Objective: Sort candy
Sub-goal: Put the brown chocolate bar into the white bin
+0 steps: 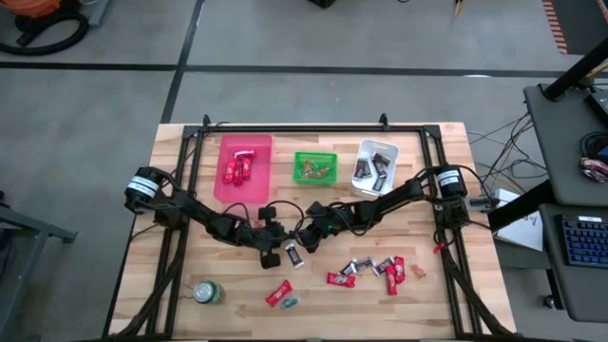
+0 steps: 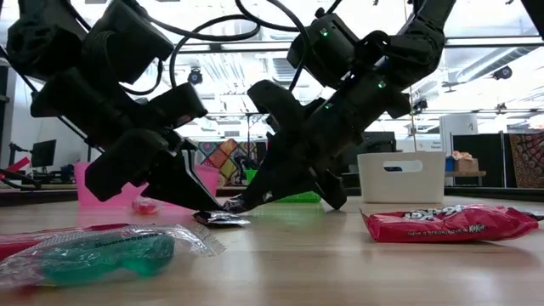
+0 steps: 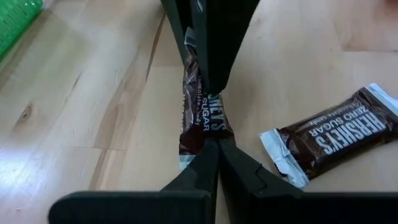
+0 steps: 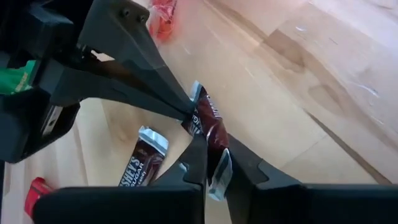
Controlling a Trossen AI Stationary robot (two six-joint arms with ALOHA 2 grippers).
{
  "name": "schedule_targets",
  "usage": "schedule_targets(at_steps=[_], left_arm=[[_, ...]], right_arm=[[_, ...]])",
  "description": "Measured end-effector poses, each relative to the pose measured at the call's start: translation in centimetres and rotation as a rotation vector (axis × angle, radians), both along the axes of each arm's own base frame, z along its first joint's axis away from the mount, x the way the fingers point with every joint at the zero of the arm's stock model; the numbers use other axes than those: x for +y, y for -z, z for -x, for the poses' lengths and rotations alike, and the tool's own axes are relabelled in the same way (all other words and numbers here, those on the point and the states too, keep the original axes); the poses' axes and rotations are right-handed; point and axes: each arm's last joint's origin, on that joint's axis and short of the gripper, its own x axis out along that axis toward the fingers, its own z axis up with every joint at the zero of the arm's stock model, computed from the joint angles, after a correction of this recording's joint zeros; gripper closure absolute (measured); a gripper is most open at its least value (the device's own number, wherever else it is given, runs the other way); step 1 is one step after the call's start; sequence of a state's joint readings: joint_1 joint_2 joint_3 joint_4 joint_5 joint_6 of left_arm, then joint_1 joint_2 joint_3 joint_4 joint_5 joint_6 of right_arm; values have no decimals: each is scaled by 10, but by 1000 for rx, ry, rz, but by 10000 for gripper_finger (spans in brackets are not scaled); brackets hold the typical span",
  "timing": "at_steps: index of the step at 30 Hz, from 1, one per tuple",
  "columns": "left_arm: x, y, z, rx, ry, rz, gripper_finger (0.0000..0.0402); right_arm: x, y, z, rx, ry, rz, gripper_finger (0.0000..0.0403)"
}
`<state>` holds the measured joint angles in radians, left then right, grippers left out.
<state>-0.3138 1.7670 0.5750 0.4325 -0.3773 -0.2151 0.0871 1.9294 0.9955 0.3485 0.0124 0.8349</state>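
Note:
My two grippers meet at the table's middle, each shut on one end of a single dark brown-and-silver candy (image 3: 202,115) (image 4: 208,124). My left gripper (image 3: 217,146) (image 1: 277,251) comes from the left and my right gripper (image 4: 211,165) (image 1: 302,237) from the right. The candy sits just above the table; I cannot tell whether it touches the wood. A second brown candy (image 3: 333,140) (image 4: 142,160) lies flat on the table beside them. More red and brown candy (image 1: 375,271) is scattered to the near right. My left gripper pinches one end of the brown candy (image 3: 208,134) between its two fingers, which slant down from the table's left and lie along the candy. My right gripper pinches the candy's other end, the silver crimp (image 4: 221,174), between its two fingers, slanting down from the table's right. The candy spans between the two holds.
At the far edge stand a pink tray (image 1: 228,180) with red candy, a green bin (image 1: 314,156) and a white bin (image 1: 366,149) with brown candy. A round green can (image 1: 207,293) stands near left. A red candy (image 1: 278,294) and a teal one (image 2: 102,255) lie near the front edge.

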Motion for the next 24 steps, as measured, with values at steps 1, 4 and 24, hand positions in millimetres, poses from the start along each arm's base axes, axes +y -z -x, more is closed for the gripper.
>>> schedule_targets(at_steps=[1,4,24], left_arm=[[0,-2,1,-1,7,-3,402],[1,-6,4,11,27,-20,402],[7,-88,18,-238,27,-35,402]], right_arm=[[0,-1,0,-2,-9,10,379],[-1,-8,4,18,-21,39,378],[-47,-145,125,378,295,501,380]])
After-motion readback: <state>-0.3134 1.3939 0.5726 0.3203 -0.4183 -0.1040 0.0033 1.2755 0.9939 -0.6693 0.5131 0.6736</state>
